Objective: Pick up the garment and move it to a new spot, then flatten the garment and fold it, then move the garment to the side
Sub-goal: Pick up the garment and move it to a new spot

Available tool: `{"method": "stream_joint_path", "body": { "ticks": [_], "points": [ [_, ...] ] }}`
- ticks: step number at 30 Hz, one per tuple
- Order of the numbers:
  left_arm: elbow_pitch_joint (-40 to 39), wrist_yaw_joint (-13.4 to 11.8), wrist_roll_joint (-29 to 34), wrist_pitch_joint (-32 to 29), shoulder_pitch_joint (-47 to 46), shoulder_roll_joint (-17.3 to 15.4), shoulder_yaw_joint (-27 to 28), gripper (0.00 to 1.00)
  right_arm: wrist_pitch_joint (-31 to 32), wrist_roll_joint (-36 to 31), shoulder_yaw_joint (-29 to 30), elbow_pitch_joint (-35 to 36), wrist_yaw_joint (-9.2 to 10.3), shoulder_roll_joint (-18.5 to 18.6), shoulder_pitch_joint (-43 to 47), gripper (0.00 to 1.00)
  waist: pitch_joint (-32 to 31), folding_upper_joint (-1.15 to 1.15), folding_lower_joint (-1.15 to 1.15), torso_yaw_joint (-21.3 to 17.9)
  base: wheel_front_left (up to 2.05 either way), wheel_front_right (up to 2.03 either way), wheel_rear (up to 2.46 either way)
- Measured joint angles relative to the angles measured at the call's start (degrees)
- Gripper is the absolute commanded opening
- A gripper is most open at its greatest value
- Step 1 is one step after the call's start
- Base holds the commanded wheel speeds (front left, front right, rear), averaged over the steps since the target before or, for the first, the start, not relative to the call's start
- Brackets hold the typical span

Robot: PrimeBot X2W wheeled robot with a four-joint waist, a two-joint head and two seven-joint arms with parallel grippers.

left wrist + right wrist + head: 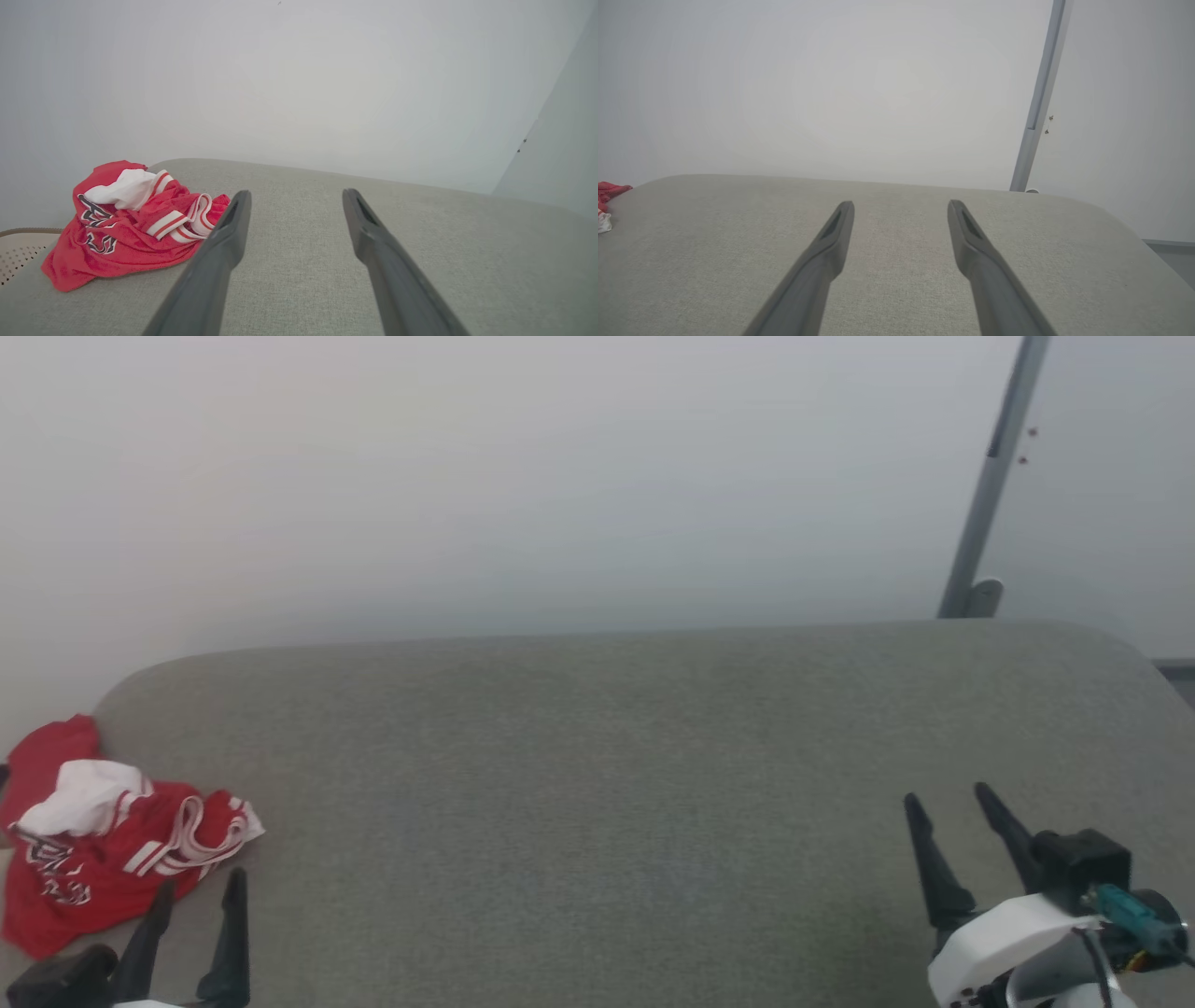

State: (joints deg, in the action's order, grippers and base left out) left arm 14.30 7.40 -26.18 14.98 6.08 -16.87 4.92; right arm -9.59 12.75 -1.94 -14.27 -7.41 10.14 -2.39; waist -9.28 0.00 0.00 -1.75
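Observation:
The garment [103, 845], a bright red jersey with white striped trim and dark lettering, lies crumpled at the left end of the grey cushioned surface [597, 803]. In the left wrist view the garment [126, 224] sits just left of my left fingertip. My left gripper [201, 882] is open at the lower left, its tips well above the surface and short of the garment, holding nothing. My right gripper [948, 798] stands open at the lower right, far from the garment, with nothing between its fingers. A red scrap of the garment [607, 193] peeks in at the left edge of the right wrist view.
A beige perforated basket [18, 247] shows to the left of the garment at the surface's left end. A grey metal pole [990, 485] leans against the pale wall at the back right. The grey surface stretches wide between both grippers.

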Motion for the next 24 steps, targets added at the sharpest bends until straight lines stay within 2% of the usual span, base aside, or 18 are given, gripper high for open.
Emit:
{"method": "stream_joint_path", "body": {
  "ticks": [15, 24],
  "points": [
    [3.9, -1.9, -1.0, -0.1, -2.0, -1.1, 3.0, 1.0, -0.1, 2.6, -7.9, -2.2, -0.08, -0.4, -1.5, 1.0, -1.6, 0.0, 0.0, 9.8, 0.0, 0.0, 0.0],
    [2.6, -2.8, -1.5, -0.7, -2.0, -1.4, 3.2, 1.0, -1.1, 3.7, -10.0, -4.0, -0.07, -0.5, -2.6, 1.0, -1.7, 0.0, 0.0, 13.4, 0.0, 0.0, 0.0]
  ]
}}
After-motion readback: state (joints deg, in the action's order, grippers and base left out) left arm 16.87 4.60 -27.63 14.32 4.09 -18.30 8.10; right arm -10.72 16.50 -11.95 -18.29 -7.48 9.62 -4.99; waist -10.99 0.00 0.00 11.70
